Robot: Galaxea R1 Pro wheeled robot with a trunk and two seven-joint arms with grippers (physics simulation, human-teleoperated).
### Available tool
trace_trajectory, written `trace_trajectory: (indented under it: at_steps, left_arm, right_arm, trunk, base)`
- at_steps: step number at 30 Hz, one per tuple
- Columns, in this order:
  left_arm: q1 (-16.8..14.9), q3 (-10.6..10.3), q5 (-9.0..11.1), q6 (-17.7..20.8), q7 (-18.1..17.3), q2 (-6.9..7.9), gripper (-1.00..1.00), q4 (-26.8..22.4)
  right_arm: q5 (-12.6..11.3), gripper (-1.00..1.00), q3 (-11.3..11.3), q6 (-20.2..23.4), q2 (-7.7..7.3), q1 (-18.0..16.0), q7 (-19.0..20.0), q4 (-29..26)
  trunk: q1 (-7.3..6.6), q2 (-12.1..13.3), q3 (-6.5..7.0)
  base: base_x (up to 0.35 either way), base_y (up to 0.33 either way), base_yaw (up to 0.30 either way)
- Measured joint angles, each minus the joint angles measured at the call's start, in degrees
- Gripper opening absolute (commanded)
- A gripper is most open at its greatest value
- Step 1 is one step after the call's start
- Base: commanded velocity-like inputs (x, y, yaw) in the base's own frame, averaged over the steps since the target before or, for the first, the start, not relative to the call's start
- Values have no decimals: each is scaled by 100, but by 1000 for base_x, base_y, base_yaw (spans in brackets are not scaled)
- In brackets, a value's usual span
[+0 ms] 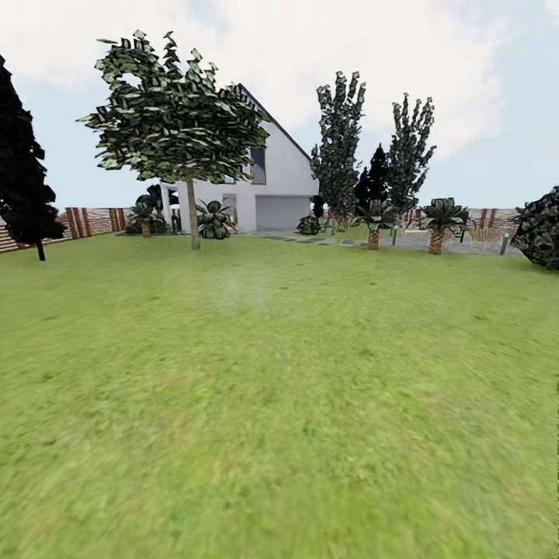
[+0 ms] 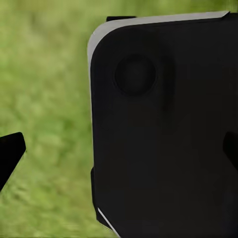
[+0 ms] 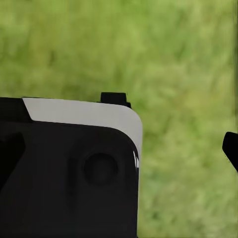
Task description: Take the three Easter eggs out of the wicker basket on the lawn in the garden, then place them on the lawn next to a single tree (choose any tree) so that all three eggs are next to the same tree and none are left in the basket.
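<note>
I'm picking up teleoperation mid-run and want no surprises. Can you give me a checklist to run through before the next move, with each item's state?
1. Candidate tree ahead, slim pale trunk, leafy crown: ok.
2. Lawn between the robot and that tree open, nothing standing on it: ok.
3. Wicker basket located: not ok.
4. Eggs located: not ok.
5. Left fingertip dark over grass, the rest behind a black body; open or shut: cannot tell.
6. Right fingertip at the picture's edge over grass; open or shut, holding anything: cannot tell.
</note>
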Motion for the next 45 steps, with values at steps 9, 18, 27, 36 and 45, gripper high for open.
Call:
trace_trajectory:
  at_steps: [9, 18, 27, 36, 45]
  left_arm:
    - [0, 2, 0, 0, 0, 0, 100, -6]
    - [0, 3, 0, 0, 0, 0, 100, -7]
    - [0, 2, 0, 0, 0, 0, 100, -7]
    - [0, 5, 0, 0, 0, 0, 100, -7]
    - [0, 3, 0, 0, 0, 2, 100, -7]
  right_arm:
    - [0, 100, -8, 0, 0, 0, -16, 0]
    - [0, 100, -8, 0, 0, 0, -16, 0]
    - [0, 100, -1, 0, 0, 0, -16, 0]
    - [0, 100, -7, 0, 0, 0, -16, 0]
    - [0, 100, -8, 0, 0, 0, -16, 0]
  trunk:
    - [0, 0, 0]
    - [0, 0, 0]
    - [0, 0, 0]
    - [0, 0, 0]
    - [0, 0, 0]
  base:
    - [338, 0, -18]
    - [338, 0, 0]
    - [338, 0, 0]
    - [338, 0, 0]
    - [338, 0, 0]
